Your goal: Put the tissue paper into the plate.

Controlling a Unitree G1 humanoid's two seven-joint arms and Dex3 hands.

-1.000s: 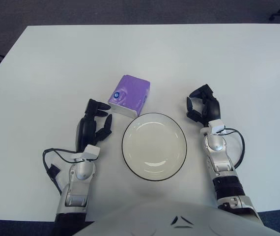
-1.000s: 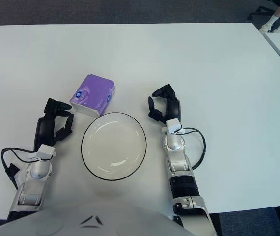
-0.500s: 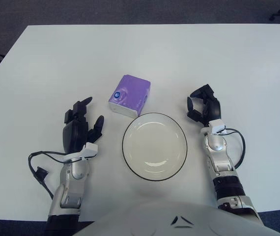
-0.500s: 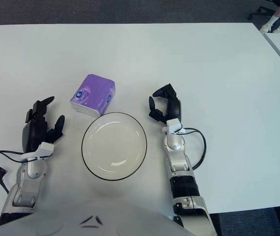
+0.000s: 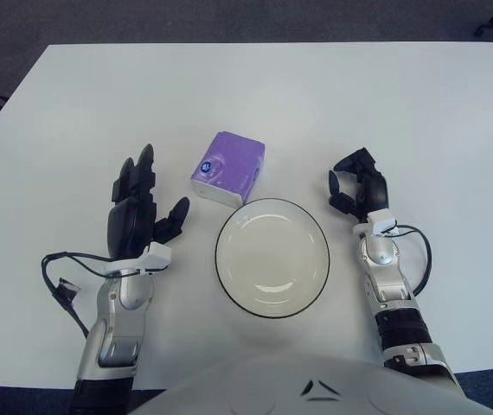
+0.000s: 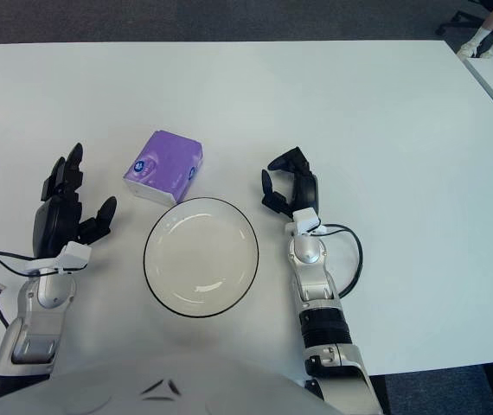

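On the white table (image 5: 73, 112), the purple tissue pack (image 5: 227, 167) is found up-right of the spread-open left hand (image 5: 138, 212), nearer it than the curled, empty right hand (image 5: 361, 190).

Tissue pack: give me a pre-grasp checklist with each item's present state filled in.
1. Left robot hand open, fingers spread: ok.
2. Left robot hand around the tissue pack: not ok; it shows to the pack's left, apart from it.
3. Tissue pack free of obstruction: ok; nothing lies on it.
4. Plate empty and ready: ok.
5. Pack clear of the plate's rim: cannot tell; they show very close.
6. Right robot hand out of the path: ok; it shows right of the plate, fingers curled, holding nothing.
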